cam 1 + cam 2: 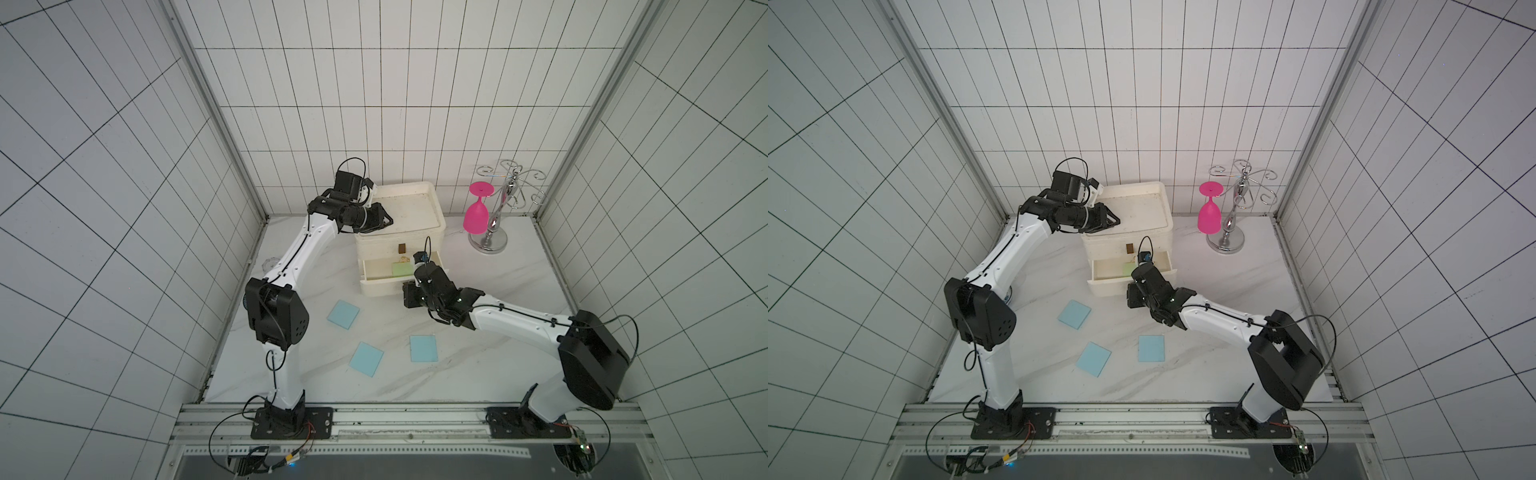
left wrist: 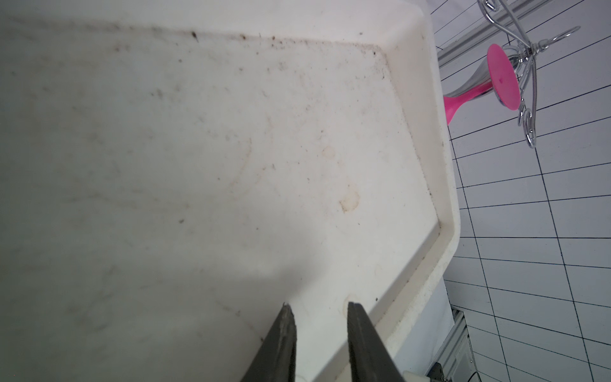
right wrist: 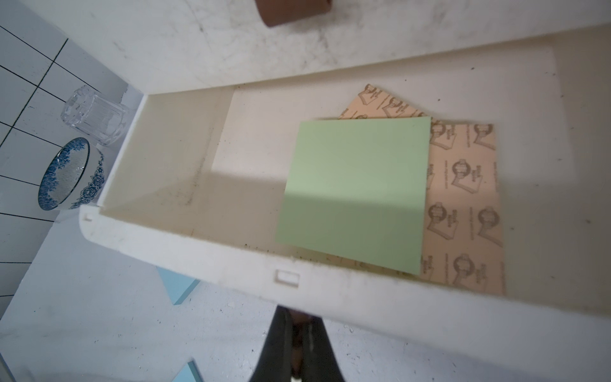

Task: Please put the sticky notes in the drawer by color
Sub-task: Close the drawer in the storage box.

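Left claw (image 2: 319, 307) hangs just over the dirty top of the white drawer chest (image 1: 435, 210), its fingers a little apart with nothing between them. Blue sticky notes lie flat on the table (image 1: 490, 365), well apart: left note (image 1: 343, 314), front note (image 1: 366, 358), right note (image 1: 423, 348). In the open drawer (image 3: 185, 251), a green note (image 3: 353, 195) lies on two tan notes (image 3: 463, 185). Right claw (image 3: 299, 314) pinches the drawer's small brown handle (image 3: 299, 327). Far right, a pink glass (image 1: 476, 216) hangs upside down on a shiny rack (image 1: 494, 232).

3 blue pads (image 1: 343, 316), green pad (image 3: 353, 195), tan pad (image 3: 463, 198) — brown print, off-white drawer (image 3: 211, 264)
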Available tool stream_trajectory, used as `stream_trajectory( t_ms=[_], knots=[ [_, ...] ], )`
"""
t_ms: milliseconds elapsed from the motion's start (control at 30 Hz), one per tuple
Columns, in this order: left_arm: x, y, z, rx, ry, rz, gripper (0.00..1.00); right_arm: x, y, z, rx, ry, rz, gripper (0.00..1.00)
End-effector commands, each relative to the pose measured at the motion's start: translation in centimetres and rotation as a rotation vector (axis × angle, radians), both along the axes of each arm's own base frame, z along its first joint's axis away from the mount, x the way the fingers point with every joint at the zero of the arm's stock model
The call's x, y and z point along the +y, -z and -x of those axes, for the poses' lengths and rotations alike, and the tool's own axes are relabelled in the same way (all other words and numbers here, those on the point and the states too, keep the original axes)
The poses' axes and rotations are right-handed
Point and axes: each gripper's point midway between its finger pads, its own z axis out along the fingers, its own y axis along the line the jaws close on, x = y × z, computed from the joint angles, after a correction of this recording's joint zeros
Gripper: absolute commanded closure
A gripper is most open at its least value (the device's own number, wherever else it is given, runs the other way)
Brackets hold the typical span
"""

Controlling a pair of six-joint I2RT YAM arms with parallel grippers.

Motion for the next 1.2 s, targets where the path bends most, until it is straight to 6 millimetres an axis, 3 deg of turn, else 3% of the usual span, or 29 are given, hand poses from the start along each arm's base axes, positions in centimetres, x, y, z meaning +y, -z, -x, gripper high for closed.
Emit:
stream_trajectory(
  t_ms=[0, 233, 533, 733, 1000, 1167],
  knots=[
    [0.8, 6.1, 1.4, 0.190, -0.010, -0.084, 0.69, 2.1, -4.9, -1.8, -0.095, 0.005, -0.096, 1.00],
    [0.7, 6.0, 1.5, 0.192, -0.006, -0.080, 0.69, 2.7, -4.9, -3.2, -0.111, 0.023, -0.080, 1.00],
    [0.6, 6.2, 1.6, 0.200, -0.003, -0.076, 0.69, 2.4, -6.5, -6.3, -0.141, 0.069, -0.110, 1.00],
    [0.5, 6.3, 1.7, 0.201, 0.000, -0.076, 0.69, 3.6, -6.0, -7.5, -0.144, 0.066, -0.106, 1.00],
    [0.5, 6.2, 1.6, 0.203, 0.000, -0.070, 0.70, 3.4, -5.2, -9.4, -0.158, 0.097, -0.086, 1.00],
    [0.6, 6.1, 1.7, 0.206, 0.002, -0.067, 0.70, 3.3, -5.1, -9.6, -0.170, 0.102, -0.083, 0.93]
  ],
)
